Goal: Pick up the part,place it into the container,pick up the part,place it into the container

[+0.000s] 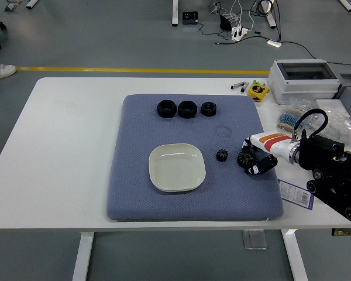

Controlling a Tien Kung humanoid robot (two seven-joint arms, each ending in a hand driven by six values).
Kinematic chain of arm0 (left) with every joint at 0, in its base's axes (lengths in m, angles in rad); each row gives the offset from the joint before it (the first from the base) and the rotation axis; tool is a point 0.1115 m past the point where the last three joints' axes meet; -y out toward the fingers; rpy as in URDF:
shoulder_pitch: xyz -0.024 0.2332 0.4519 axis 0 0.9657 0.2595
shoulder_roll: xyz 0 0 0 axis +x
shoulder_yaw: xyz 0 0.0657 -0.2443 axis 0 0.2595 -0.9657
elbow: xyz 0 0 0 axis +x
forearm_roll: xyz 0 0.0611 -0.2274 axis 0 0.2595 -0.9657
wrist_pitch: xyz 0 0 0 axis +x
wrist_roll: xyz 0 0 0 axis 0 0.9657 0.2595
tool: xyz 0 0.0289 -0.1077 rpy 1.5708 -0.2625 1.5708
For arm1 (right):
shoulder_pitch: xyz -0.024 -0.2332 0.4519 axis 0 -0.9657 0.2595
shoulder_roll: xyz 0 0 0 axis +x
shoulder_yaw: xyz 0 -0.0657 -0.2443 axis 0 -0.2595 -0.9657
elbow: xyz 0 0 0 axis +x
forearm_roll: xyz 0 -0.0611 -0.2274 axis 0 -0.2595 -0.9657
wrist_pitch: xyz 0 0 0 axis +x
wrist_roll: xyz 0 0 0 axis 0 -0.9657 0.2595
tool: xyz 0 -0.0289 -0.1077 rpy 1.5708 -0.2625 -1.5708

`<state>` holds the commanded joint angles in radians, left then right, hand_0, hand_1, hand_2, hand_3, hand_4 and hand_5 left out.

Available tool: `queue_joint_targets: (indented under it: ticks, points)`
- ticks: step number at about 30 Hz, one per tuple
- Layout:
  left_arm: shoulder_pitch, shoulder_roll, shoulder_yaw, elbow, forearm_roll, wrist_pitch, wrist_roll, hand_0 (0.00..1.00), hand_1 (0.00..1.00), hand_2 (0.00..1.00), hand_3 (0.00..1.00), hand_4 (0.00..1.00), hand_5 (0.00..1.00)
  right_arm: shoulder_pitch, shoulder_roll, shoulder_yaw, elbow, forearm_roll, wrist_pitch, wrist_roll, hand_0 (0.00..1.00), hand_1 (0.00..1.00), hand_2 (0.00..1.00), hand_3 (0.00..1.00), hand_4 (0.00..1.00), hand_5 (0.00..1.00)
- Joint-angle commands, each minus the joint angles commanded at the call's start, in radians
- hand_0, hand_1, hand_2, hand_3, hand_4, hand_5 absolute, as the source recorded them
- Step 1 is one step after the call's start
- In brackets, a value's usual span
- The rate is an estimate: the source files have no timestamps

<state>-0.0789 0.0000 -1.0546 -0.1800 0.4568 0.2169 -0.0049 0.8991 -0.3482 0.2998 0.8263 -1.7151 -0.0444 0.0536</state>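
A white square dish [176,168] lies empty in the middle of the blue mat [140,193]. To its right sits a small black gear [222,155]. Just right of that is a larger black gear [244,158], resting on the mat. My right hand [253,161], white with an orange stripe, reaches in from the right edge and has its black fingers curled around this larger gear. The hand hides part of the gear. My left arm does not show.
Three black nuts [187,109] stand in a row at the mat's far edge. A grey box [304,79], a yellow tape measure [258,90], bags of small parts [292,117] and a purple card [296,194] crowd the table's right side.
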Motion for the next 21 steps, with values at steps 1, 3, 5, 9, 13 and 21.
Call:
queue_joint_targets:
  ticks: [1, 3, 5, 9, 13, 21]
  points:
    - [0.0, 0.0, 0.0, 0.0, 0.0, 0.0, 0.0, 0.71, 0.635, 0.661, 0.572, 0.618, 0.724, 0.0, 0.001, -0.002, -0.001, -0.002, -0.004, 0.003, 0.562, 0.618, 0.648, 0.615, 0.839, 0.301]
    - [0.0, 0.0, 0.0, 0.0, -0.001, 0.0, 0.0, 0.71, 0.635, 0.66, 0.571, 0.618, 0.723, 0.001, 0.003, -0.013, -0.007, -0.005, -0.014, 0.006, 0.299, 0.427, 0.467, 0.475, 0.653, 0.218]
    - [-0.001, 0.0, -0.001, 0.0, 0.001, 0.0, 0.001, 0.71, 0.635, 0.66, 0.571, 0.618, 0.723, 0.001, 0.004, -0.023, -0.01, -0.004, -0.02, 0.008, 0.299, 0.427, 0.467, 0.475, 0.653, 0.218]
    - [-0.001, 0.0, -0.006, 0.0, 0.007, 0.0, 0.002, 0.71, 0.634, 0.66, 0.571, 0.618, 0.721, -0.001, 0.006, -0.035, -0.012, -0.004, -0.046, 0.021, 0.151, 0.313, 0.379, 0.416, 0.433, 0.107]
    - [-0.002, 0.0, -0.01, 0.0, 0.015, 0.0, 0.005, 0.71, 0.634, 0.66, 0.571, 0.618, 0.721, -0.002, 0.006, -0.041, -0.012, -0.007, -0.058, 0.024, 0.151, 0.313, 0.379, 0.416, 0.433, 0.107]
    - [-0.002, 0.0, -0.023, 0.0, 0.031, 0.0, 0.01, 0.71, 0.634, 0.66, 0.571, 0.619, 0.721, -0.005, 0.002, -0.028, 0.001, -0.007, -0.066, 0.029, 0.114, 0.279, 0.352, 0.399, 0.389, 0.051]
